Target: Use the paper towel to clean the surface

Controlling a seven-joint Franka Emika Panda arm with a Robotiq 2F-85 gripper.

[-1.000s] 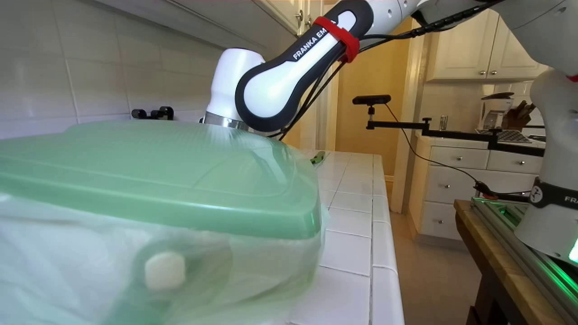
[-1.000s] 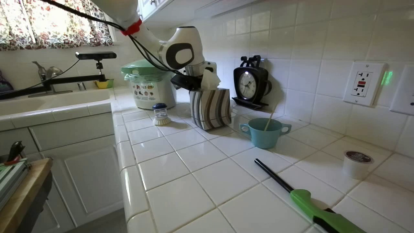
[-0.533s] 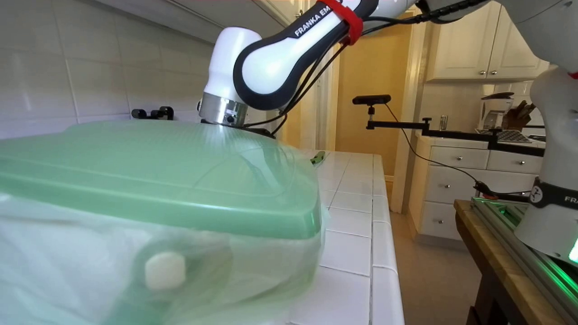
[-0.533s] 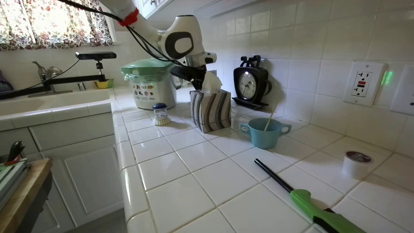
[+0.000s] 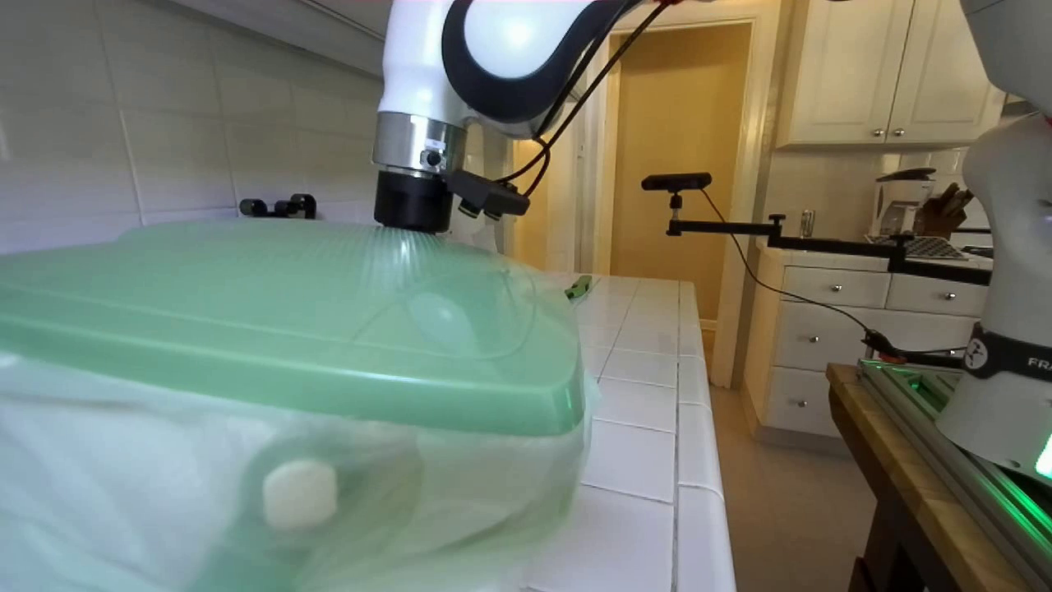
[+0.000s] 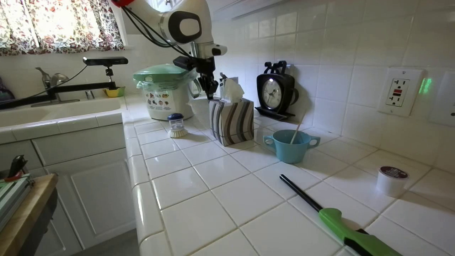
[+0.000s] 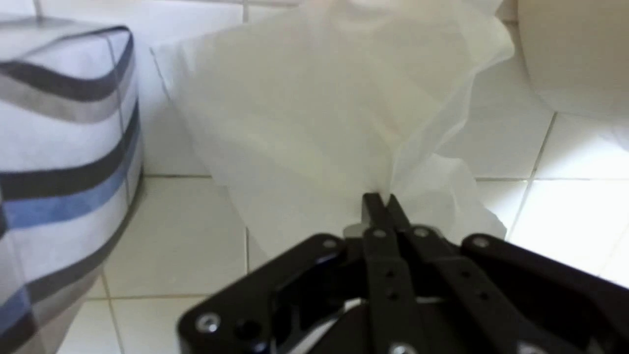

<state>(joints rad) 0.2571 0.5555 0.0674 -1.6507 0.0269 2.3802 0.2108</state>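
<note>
A thin white paper towel (image 7: 304, 108) hangs spread out from my gripper (image 7: 381, 199), whose two fingertips are shut on it. In an exterior view my gripper (image 6: 210, 96) points down behind the left side of a striped tissue box (image 6: 233, 122), and part of the paper towel (image 6: 199, 106) shows pale below it. The box (image 7: 64, 196) stands at the left in the wrist view. The surface is a white tiled counter (image 6: 199, 185), which lies under the towel. In an exterior view the green lid hides the jaws and towel.
A bin with a green lid (image 5: 329, 312) (image 6: 161, 73) stands near the gripper. A brush (image 6: 176, 126), black clock (image 6: 273, 92), blue two-handled cup (image 6: 293, 147), white pod (image 6: 392, 181) and green lighter (image 6: 341, 224) are on the counter. A tiled wall runs behind.
The arm has risen from low behind the tissue box and moved toward the green-lidded bin. The jaws, hidden earlier, now show beside the box. The box has shifted slightly.
</note>
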